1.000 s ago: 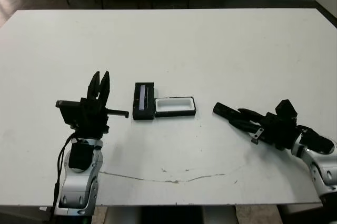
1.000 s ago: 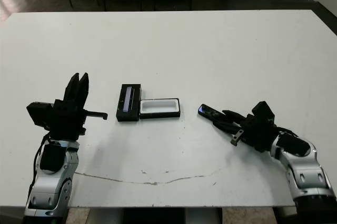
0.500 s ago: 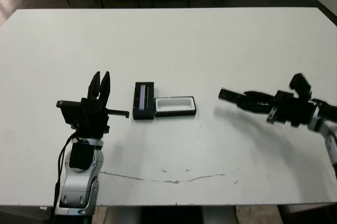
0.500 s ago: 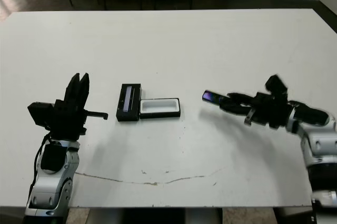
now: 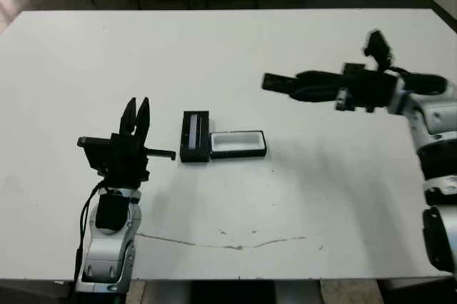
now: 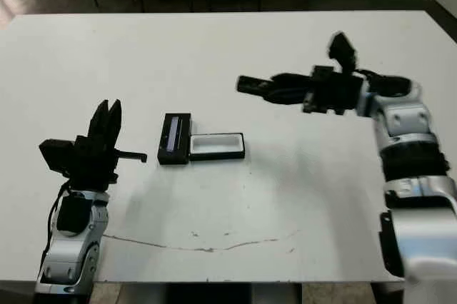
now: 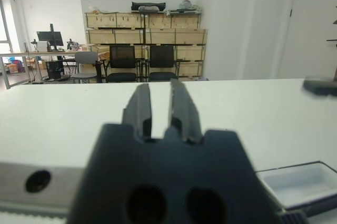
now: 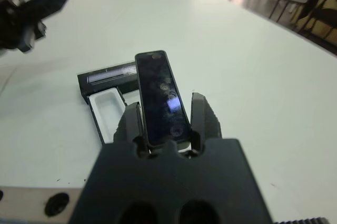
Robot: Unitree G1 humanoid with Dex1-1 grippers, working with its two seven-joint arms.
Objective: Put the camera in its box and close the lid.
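The box [image 5: 239, 153] lies open at the table's middle, its white-lined tray [image 8: 108, 111] empty. Its lid [image 5: 194, 135] lies flat to the left of the tray, pale stripe up. My right gripper [image 5: 300, 90] hangs in the air to the right of the box and farther back. It is shut on the camera [image 8: 160, 98], whose glossy dark face sticks out past the fingers and points toward the box. My left gripper [image 5: 137, 108] is held roughly level left of the lid, apart from it. Its fingers [image 7: 141, 108] show a narrow gap with nothing in it.
The white table [image 5: 285, 40] has a thin cracked line [image 5: 228, 243] near its front edge. Chairs and shelves stand beyond the far edge. Bare table surface lies all round the box.
My right arm has lifted the camera off the table at the front right and swung it up, back and to the left, toward the box. The left arm has stayed still.
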